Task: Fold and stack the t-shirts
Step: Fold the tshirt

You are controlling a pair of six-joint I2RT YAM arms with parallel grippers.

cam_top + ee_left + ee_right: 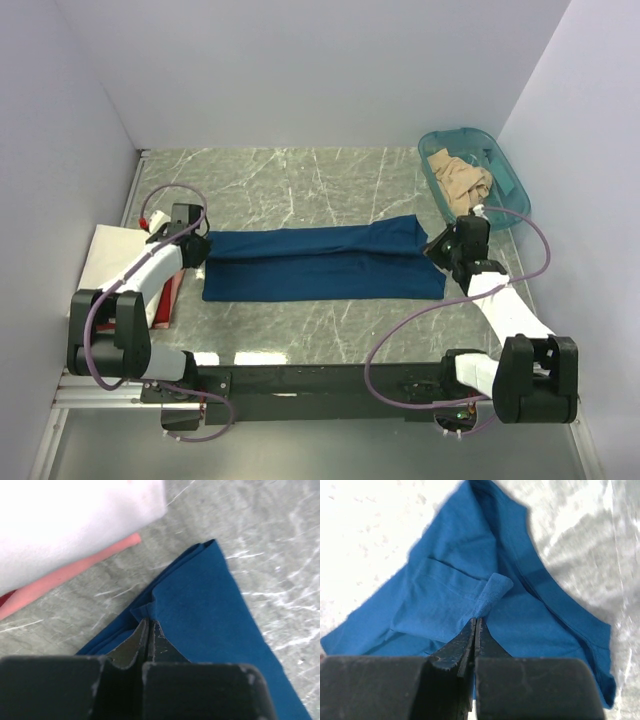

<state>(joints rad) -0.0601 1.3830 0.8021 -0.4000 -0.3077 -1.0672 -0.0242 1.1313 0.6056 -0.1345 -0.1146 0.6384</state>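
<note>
The navy blue t-shirt [320,262] lies as a long folded band across the middle of the table. My left gripper [200,250] is shut on its left end; in the left wrist view the jaws [148,622] pinch a fold of the blue cloth [210,615]. My right gripper [437,250] is shut on its right end; in the right wrist view the jaws [476,621] pinch a raised tuck of the blue cloth [450,595]. A tan-beige t-shirt [462,180] lies crumpled in the teal tub [507,205]. A folded cream-white t-shirt [112,260] lies at the left.
The teal translucent tub stands at the back right, close behind my right gripper. The white shirt rests over a red-pink flat thing [168,300], which also shows in the left wrist view [75,572]. White walls enclose the marble table [300,190] on three sides.
</note>
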